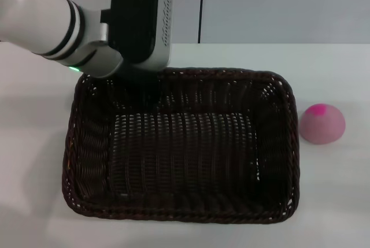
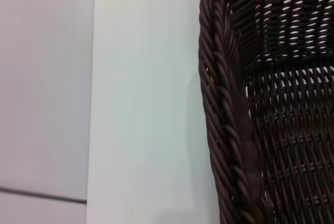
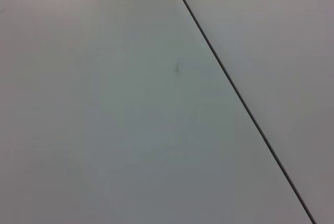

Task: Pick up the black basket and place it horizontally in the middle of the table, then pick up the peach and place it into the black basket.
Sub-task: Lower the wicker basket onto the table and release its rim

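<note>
We see the black basket [image 1: 182, 147] lying flat on the white table [image 1: 34, 115], with its long side going left to right. It is a rectangular wicker piece with rounded corners, a thick braided rim and openwork walls; the woven floor is bare. The peach [image 1: 322, 124], a small round matte pink ball with a bright magenta patch, rests on the table just beside the basket's right end. The left gripper [image 1: 141, 83] hangs over the far left rim; we cannot tell if its pincer is apart or together.
</note>
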Available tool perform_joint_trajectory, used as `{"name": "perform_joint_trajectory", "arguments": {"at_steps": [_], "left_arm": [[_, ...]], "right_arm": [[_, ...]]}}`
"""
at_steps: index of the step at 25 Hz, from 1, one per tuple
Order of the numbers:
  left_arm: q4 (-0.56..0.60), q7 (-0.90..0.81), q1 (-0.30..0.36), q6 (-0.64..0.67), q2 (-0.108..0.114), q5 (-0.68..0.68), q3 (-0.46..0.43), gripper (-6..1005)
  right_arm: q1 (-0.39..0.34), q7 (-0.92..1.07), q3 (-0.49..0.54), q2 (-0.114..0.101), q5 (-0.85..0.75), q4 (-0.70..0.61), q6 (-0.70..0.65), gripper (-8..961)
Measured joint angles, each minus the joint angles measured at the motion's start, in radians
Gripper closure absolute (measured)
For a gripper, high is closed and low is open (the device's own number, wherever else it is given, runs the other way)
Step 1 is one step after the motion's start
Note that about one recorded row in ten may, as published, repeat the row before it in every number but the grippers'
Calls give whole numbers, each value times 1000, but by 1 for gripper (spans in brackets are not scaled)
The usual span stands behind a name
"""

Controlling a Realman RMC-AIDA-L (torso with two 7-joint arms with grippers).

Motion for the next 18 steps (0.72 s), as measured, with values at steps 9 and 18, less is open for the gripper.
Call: {"name": "perform_joint_trajectory", "arguments": {"at_steps": [9, 18], "left_arm": [[111, -50, 116, -182, 2, 63, 175, 712], [114, -104, 120, -215, 4, 71, 180, 653]], "right_arm": [[9, 12, 0, -1, -2, -2, -2, 158], [10, 12, 0, -2, -3, -3, -1, 159]]}}
